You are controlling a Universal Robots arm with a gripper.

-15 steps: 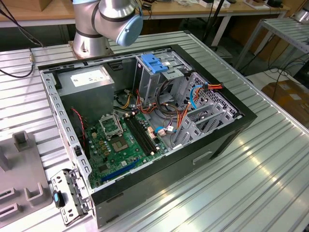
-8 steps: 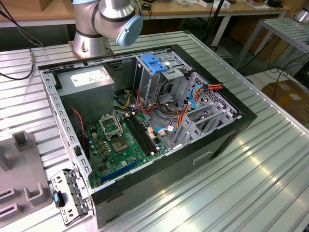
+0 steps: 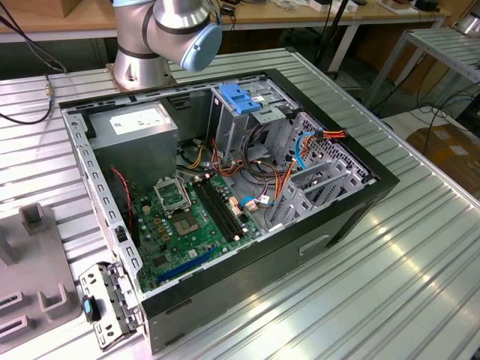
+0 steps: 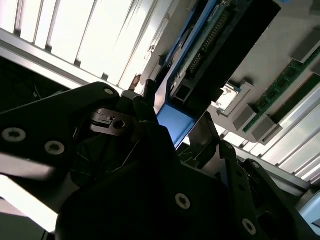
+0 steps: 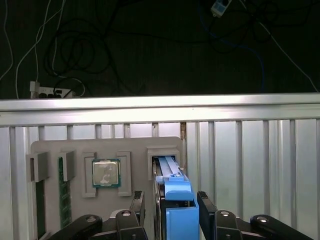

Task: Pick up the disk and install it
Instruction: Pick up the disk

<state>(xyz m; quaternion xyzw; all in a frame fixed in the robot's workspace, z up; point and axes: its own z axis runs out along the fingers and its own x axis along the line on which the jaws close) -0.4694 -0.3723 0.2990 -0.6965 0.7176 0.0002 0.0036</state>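
End effector (image 5: 171, 196) stands over a grey tray (image 5: 130, 145) with its jaws set narrowly apart, astride the disk (image 5: 177, 187). In the first wrist view, one of the black fingers (image 5: 206, 206) sits just beside each face of the disk, and a thin dark gap shows between one finger and the disk, so the end effector is not clamped on it. The disk stands on edge in a slot of the tray, with its blue rail and tab uppermost between the fingers. The tray lies on the ribbed metal worktop (image 5: 250, 165). A processor chip (image 5: 105, 173) lies flat in a square recess of the tray, and memory sticks (image 5: 62, 192) stand in narrow slots further along. The second wrist view looks along the end effector's dark body to the disk's blue tab and connector edge.

In the exterior view, the arm's base (image 3: 169, 34) stands behind an open computer case (image 3: 352, 217). Inside the case are a green motherboard (image 3: 180, 225), a grey power supply (image 3: 139, 127) and a drive cage with a bare blue bracket (image 3: 240, 97) on top. The tray lies at the exterior view's left, well apart from the drive cage.
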